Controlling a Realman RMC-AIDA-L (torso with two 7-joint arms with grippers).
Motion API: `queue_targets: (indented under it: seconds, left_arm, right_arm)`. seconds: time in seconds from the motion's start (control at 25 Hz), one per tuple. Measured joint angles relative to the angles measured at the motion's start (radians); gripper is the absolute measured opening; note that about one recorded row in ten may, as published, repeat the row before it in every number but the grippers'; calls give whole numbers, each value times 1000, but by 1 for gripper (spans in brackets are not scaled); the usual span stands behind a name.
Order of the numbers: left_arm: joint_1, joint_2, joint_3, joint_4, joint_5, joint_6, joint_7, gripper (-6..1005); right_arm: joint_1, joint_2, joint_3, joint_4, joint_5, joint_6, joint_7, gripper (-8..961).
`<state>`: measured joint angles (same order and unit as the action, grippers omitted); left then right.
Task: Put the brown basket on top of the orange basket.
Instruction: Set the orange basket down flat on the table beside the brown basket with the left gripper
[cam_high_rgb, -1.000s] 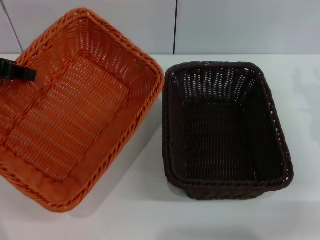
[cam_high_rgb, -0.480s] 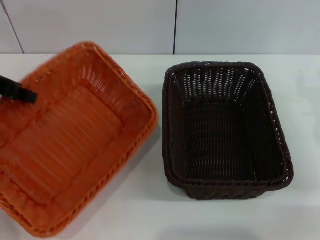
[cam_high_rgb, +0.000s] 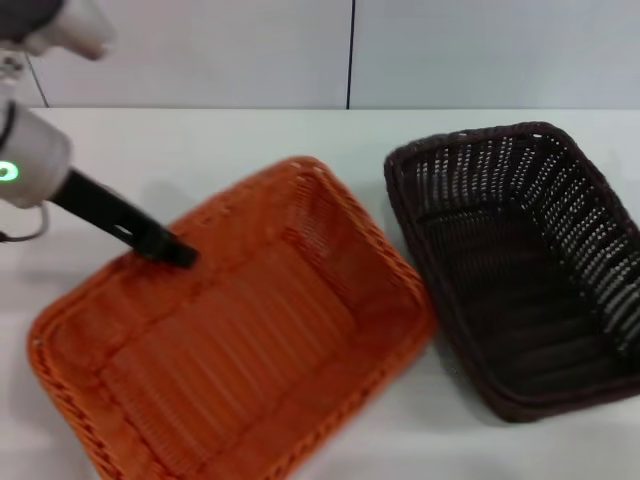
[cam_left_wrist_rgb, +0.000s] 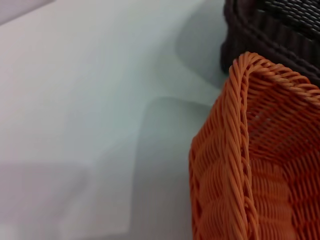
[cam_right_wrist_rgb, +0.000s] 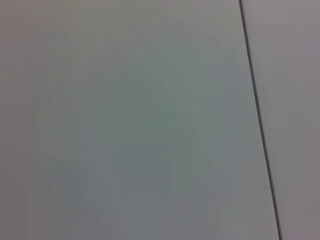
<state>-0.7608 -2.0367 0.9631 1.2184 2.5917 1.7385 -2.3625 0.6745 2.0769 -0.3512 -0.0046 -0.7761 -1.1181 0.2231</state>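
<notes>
The orange basket (cam_high_rgb: 250, 340) lies open side up at the centre-left of the white table, turned at an angle. My left gripper (cam_high_rgb: 178, 254) reaches in from the upper left, its black tip on the basket's far-left rim and shut on it. The brown basket (cam_high_rgb: 520, 270) stands to the right of the orange one, also turned, with the two baskets touching. The left wrist view shows the orange basket's braided rim (cam_left_wrist_rgb: 240, 165) close up and a corner of the brown basket (cam_left_wrist_rgb: 270, 35) beyond it. My right gripper does not show in any view.
The white table (cam_high_rgb: 250, 150) runs back to a pale wall with a dark vertical seam (cam_high_rgb: 350, 50). The brown basket's right end reaches the head view's right edge. The right wrist view shows only a pale surface with a dark seam (cam_right_wrist_rgb: 257, 115).
The orange basket, raised and tilted at the far left before, has come down and moved right toward the centre with my left gripper. The brown basket has shifted right and turned.
</notes>
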Motion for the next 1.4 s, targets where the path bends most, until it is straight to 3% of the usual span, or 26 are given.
queue_targets:
  seconds: [0.12,0.24,0.28,0.96,1.4]
  left_arm:
    - [-25,-19,40,-16,-11,-28,13,156]
    - [-26,-20,46,-19,-16,-32,14,155]
    - [-52,-23,90,-52,-64,-64,21,155]
    - [-175,-22,126,-128,-181,-63,72,159]
    - [-187,-26,139,-137,-188,-49,111,163]
  right_arm:
    - [-2,0,0,1,0,0,1,568]
    - [-3,0,0,4,0,0,1,569]
    - [-3,0,0,4,0,0,1,569]
    - [-2,2,0,17,0,0,2,574]
    - [-7,3,0,35,0,-10,3,577]
